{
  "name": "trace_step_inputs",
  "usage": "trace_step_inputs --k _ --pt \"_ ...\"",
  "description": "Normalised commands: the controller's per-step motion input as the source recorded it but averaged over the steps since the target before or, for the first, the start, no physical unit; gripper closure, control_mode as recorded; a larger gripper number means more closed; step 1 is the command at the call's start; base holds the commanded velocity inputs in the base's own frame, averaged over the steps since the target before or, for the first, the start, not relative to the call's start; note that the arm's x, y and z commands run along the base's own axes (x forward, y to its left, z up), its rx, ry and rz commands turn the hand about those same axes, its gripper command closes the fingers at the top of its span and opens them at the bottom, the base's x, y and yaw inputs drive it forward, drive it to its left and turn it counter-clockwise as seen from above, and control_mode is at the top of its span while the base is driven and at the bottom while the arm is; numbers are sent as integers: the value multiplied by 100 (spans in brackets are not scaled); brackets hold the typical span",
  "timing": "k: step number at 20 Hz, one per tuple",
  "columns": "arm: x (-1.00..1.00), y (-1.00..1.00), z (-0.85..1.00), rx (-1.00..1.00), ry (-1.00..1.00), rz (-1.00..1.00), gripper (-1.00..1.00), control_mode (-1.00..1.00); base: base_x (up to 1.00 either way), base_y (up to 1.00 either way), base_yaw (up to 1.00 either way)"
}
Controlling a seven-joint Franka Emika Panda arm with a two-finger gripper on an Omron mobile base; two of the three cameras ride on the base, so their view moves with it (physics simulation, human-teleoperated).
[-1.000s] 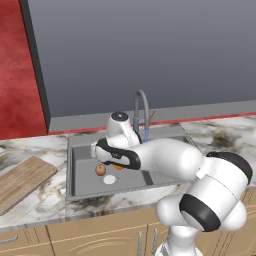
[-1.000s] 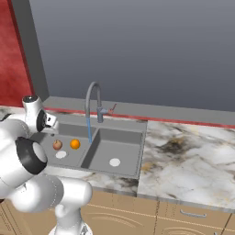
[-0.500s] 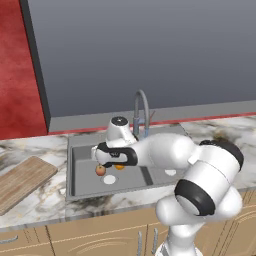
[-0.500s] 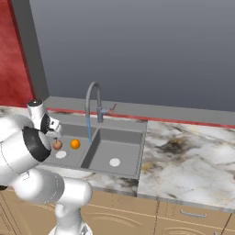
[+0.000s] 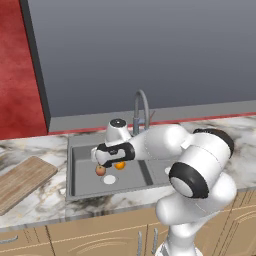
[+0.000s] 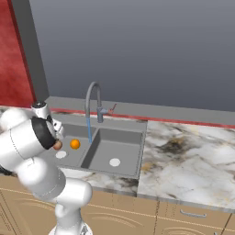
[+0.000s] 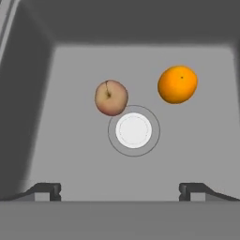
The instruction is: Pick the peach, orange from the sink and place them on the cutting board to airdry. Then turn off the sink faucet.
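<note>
Sink [image 5: 82, 182], left basin: peach [image 7: 111, 97] beside white drain [image 7: 133, 131]; orange [image 7: 177, 84] apart. End effector [image 7: 121, 189] spread wide above, holding nothing.

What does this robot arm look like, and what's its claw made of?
The arm is glossy white, built of thick rounded segments with black bands at the joints. Its claw ends in two small dark fingers, set wide apart. No cables show.

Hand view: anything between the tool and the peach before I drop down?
Nothing blocks it. In the hand view the open tool looks down at the peach, with bare sink floor and the white drain between; the orange sits off to the side.
</note>
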Motion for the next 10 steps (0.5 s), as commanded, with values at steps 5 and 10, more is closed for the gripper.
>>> trace_step_inputs --k 5,10 --pt "14 12 -24 -3 2 0 -100 -100 0 0 0" --pt "7 9 -12 -2 0 0 -100 -100 0 0 0"
